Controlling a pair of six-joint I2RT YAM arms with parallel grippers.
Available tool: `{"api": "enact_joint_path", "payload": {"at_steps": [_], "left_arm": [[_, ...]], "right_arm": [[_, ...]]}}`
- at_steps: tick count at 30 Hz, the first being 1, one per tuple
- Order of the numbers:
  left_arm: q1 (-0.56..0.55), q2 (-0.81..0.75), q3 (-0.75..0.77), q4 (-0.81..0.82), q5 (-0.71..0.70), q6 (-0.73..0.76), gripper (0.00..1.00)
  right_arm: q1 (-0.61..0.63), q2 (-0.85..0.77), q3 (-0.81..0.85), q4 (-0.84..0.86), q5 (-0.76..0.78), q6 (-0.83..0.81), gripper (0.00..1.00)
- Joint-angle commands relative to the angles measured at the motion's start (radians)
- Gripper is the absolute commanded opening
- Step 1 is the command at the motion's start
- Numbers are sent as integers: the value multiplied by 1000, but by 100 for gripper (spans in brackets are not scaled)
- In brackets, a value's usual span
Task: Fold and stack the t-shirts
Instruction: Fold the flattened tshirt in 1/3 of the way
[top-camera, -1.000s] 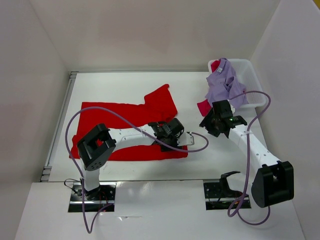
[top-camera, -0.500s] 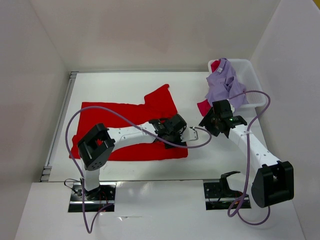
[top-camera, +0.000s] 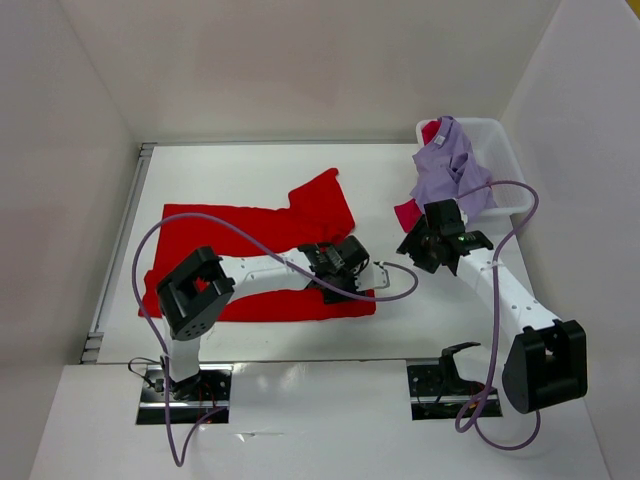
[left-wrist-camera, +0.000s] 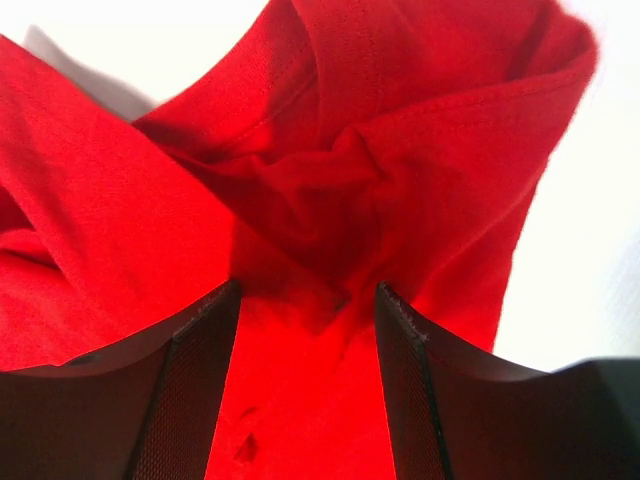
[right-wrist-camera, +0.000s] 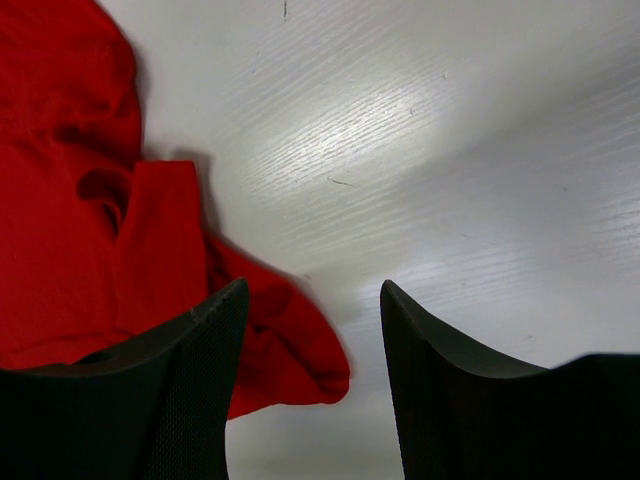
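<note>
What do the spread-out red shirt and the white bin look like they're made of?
The red t-shirt: soft matte knit cloth, likely cotton, by its fine grain, stitched seam and loose folds. The white bin: smooth rigid plastic, probably, by its thin, even walls.

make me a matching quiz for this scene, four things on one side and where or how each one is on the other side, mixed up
1 bright red t-shirt
2 lavender t-shirt
3 left gripper
4 right gripper

a hanging over the white bin rim
b open, above bare table
c spread out on the table
d open, fingers either side of bunched red cloth

Pairs: 1-c, 2-a, 3-d, 4-b
</note>
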Motion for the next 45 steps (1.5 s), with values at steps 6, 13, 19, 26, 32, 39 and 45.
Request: {"api": "enact_joint_path", "payload": {"at_steps": [6,13,19,26,32,39,45], "left_arm": [[14,27,-8,32,-55,9,58],[14,-20,1,44,-55,-22,55],[23,9,-9,62,-87,-11,30],[54,-11,12,50,-101,-47,18],[126,-33,21,22,-37,-80,38],[138,-22,21,22,11,-89,45],[138,-11,35,21,23,-100,47]], "right_arm": [[-4,-1,-8,35,-7,-9,60],[-4,10,-8,35,-16,-9,60],[-4,19,-8,44,-16,-18,60],[-4,19,-8,44,-16,-18,60],[-4,74,-8,55,-50,-28,60],[6,94,-17,64,-61,-28,60],[6,94,-17,64,-70,-28,60]]}}
